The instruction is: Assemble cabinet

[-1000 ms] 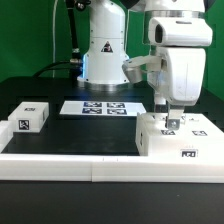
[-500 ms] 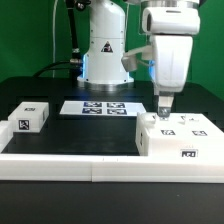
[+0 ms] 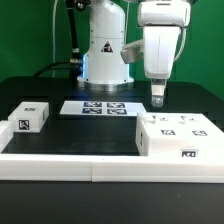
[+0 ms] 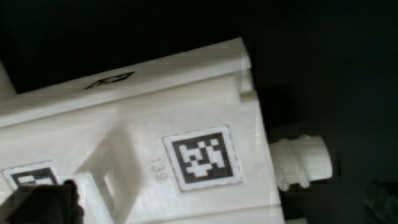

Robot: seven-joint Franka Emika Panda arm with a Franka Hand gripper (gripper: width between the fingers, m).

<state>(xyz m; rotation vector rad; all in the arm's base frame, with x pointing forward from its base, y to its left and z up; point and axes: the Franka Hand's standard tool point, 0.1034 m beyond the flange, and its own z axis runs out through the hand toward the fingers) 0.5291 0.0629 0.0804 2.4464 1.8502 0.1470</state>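
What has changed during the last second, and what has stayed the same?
The hand rose off the top of the cabinet and now hangs above it, with nothing visible between its fingers. The cabinet, the small panel and the marker board stayed in place.

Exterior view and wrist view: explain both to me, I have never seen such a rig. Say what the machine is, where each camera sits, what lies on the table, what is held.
The machine is a robot arm ending in a two-finger gripper. The exterior view comes from a camera off the arm; the wrist view from one on its wrist, close to the work. On the black table lie the white tagged cabinet body, a smaller tagged panel and the flat marker board. The gripper hangs above the cabinet body, holding nothing.
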